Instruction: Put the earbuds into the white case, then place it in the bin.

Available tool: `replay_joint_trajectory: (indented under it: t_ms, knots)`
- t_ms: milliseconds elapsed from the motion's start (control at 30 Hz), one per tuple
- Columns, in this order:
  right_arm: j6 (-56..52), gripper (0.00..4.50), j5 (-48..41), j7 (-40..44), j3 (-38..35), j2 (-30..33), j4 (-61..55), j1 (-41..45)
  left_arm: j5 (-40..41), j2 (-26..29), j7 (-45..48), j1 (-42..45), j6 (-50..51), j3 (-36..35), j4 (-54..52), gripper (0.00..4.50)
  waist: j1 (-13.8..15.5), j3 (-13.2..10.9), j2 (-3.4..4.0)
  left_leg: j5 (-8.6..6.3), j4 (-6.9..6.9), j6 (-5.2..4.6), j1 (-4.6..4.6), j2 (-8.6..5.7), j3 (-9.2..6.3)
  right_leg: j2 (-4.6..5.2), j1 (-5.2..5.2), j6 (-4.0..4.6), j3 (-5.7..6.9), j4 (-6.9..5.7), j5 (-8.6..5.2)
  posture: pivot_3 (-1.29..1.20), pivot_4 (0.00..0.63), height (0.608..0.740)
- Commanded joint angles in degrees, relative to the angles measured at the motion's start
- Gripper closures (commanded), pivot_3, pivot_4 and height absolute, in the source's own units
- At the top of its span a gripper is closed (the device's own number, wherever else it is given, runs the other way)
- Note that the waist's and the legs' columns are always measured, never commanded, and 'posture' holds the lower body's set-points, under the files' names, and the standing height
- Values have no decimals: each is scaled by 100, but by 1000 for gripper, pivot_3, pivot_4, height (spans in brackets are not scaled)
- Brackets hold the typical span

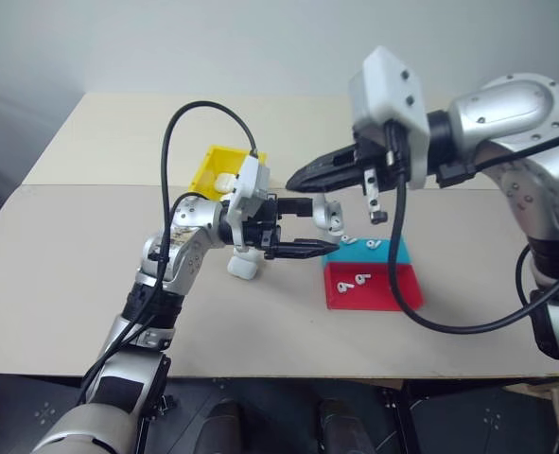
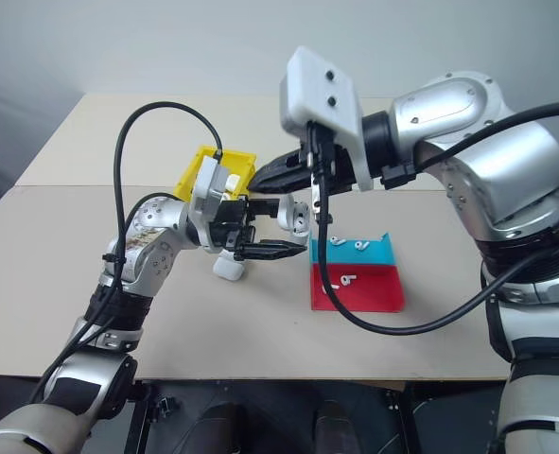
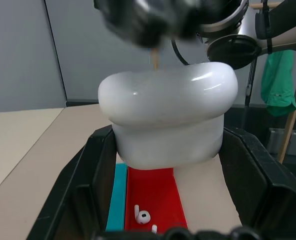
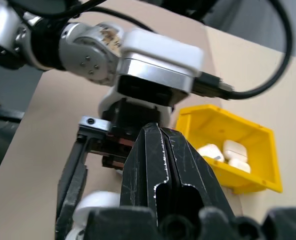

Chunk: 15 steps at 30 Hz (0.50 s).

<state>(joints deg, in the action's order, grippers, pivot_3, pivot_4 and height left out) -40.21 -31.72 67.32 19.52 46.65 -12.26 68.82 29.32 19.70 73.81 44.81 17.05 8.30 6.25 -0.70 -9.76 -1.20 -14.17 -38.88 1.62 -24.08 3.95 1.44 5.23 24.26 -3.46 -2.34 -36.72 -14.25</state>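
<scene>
Between left tool (image 1: 309, 230) fingers: glossy white case (image 3: 168, 117), rounded, open.

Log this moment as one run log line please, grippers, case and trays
left gripper: shut on white case | right gripper: shut, above case | bin: holds cases | earbuds: in red tray, teal tray

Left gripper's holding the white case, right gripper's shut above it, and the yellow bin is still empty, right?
Not quite: the yellow bin is not empty; the right wrist view shows white cases inside. The rest holds: left gripper holds the white case, right gripper shut above it.
</scene>
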Motion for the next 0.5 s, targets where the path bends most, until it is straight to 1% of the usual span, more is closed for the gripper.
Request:
replay_joint_trajectory:
  t_ms: [33, 233, 333, 500]
  knots:
    - [338, 4447, 358, 419, -47, 97, -57, 112, 17, -44, 50, 132, -152, -62, -107, 1704, 11, 0, 0, 0, -2, 0, -3, 0, 0, 1, 0, 0, 1, 0, 0, 0, 150, 740]
    - [742, 4447, 868, 929, -83, 339, 89, -227, 67, 9, 0, 81, -178, -186, -191, 1704, 6, 0, 0, 1, -8, -2, 2, 0, 0, -1, 0, 0, 0, 0, 0, 0, 150, 740]
    - [783, 4447, 1011, 959, -185, 468, 52, -335, 83, 34, -42, 44, -187, -245, -238, 1704, 3, 0, -1, 4, -8, -6, 6, 0, 0, -1, 0, 0, -1, 0, 0, 0, 150, 740]
    - [354, 4447, 756, 701, -779, 647, -261, -765, 197, 100, -220, -130, -102, -416, -483, 1704, 2, 1, 3, 5, -6, -7, 9, -1, 1, 0, 0, 0, -4, -2, 0, 0, 150, 740]
